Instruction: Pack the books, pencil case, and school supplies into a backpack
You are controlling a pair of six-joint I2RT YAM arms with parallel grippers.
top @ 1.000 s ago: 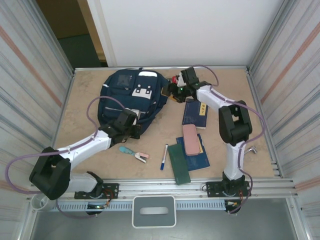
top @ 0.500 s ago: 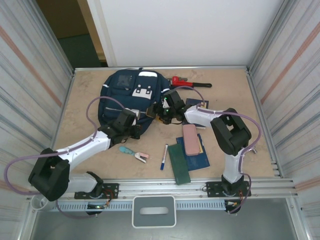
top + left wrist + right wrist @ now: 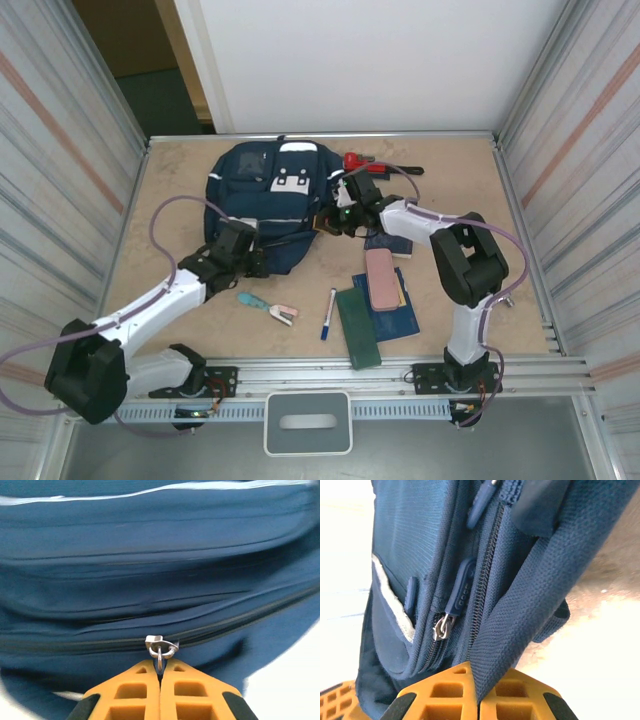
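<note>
Backpack (image 3: pixel 262 200) lies far-centre, bare tabletop (image 3: pixel 165 190) along its left edge.

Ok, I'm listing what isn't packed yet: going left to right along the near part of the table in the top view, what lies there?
teal-and-pink stapler-like item → white marker with blue cap → slim green book → pink pencil case

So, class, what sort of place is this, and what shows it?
Probably a robot test cell: two arms bolted to a rail at the table edge, ribbed metal walls around it, and a backpack staged for packing.
</note>
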